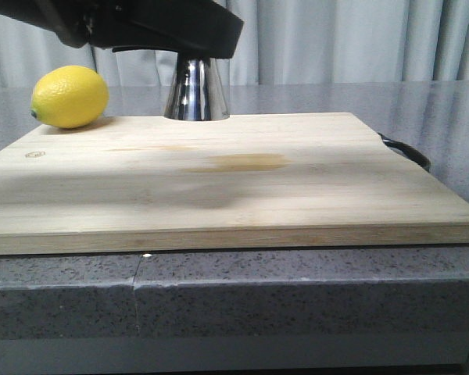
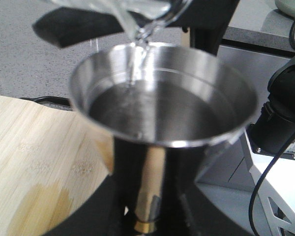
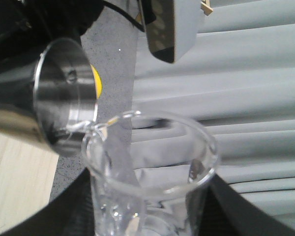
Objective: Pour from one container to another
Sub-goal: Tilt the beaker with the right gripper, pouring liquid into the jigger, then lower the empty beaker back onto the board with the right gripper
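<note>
right gripper (image 3: pixel 147 231): dark fingers either side of the beaker's lower body, closed on it
beaker (image 3: pixel 152 167): clear glass, tipped, spout over the jigger's rim; thin clear stream running from the spout into the cup
left gripper (image 2: pixel 147 221): dark fingers flank the jigger's lower stem and look clamped on it
jigger (image 2: pixel 162 108): shiny steel, brass-coloured waist, upright, top cup partly filled with clear liquid; in the front view its lower cone (image 1: pixel 196 92) sits at the far edge of the board, upper part hidden by a dark arm
board (image 1: pixel 219 180): pale wood, on the grey speckled counter (image 1: pixel 297 297), with 2 wet-looking stains, one near the centre and a fainter one behind and left of it
lemon (image 1: pixel 69 96): yellow, far-left corner of the board, left of the jigger, apart from it
backdrop: grey curtain (image 1: pixel 336 39)
</note>
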`<state>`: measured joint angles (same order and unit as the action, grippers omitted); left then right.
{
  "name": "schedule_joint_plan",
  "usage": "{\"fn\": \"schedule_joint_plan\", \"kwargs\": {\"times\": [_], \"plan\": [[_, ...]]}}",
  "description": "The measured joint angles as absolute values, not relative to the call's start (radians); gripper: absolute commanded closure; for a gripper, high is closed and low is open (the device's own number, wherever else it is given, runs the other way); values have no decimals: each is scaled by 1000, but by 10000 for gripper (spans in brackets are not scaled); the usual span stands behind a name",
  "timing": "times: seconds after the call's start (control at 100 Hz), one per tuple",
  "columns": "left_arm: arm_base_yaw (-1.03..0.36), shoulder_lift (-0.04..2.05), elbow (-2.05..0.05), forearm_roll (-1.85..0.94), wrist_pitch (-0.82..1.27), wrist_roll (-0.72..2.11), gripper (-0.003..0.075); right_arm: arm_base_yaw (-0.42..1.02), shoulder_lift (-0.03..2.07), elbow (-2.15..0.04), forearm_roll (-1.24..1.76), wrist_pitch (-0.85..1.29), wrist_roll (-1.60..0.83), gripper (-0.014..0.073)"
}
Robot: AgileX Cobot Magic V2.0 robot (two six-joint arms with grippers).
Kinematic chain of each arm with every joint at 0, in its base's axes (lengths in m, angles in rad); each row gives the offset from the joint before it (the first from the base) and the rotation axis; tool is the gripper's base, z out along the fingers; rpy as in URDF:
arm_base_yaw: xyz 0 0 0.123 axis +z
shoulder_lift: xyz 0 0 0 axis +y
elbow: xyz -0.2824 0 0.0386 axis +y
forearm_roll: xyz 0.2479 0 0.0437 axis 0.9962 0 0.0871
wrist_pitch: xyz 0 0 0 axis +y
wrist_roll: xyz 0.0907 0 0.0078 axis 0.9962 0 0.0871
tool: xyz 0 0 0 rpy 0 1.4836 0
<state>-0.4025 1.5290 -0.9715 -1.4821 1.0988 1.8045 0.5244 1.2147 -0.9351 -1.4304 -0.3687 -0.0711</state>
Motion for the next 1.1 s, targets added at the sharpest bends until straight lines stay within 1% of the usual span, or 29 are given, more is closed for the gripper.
{"fn": "schedule_joint_plan", "kwargs": {"times": [0.11, 0.28, 0.45, 0.65, 0.74, 0.9, 1.1], "plan": [[-403, 1529, -972, -1482, 1099, 1804, 740, 524, 1215, -935, -1399, -369, -16, 507], [-403, 1529, -972, -1482, 1099, 1804, 740, 524, 1215, -935, -1315, -353, 163, 507], [-403, 1529, -972, -1482, 1099, 1804, 740, 522, 1217, -935, -1119, -261, 231, 507], [-403, 1529, -972, -1482, 1075, 1804, 740, 425, 1274, -935, -882, -230, 268, 507], [-403, 1529, -972, -1482, 1071, 1804, 740, 358, 1328, -929, -834, -284, 335, 507], [-403, 1529, -972, -1482, 1069, 1804, 740, 245, 1435, -874, -819, -474, 452, 507], [-403, 1529, -972, -1482, 1069, 1804, 740, 182, 1555, -817, -815, -687, 502, 507]]}}
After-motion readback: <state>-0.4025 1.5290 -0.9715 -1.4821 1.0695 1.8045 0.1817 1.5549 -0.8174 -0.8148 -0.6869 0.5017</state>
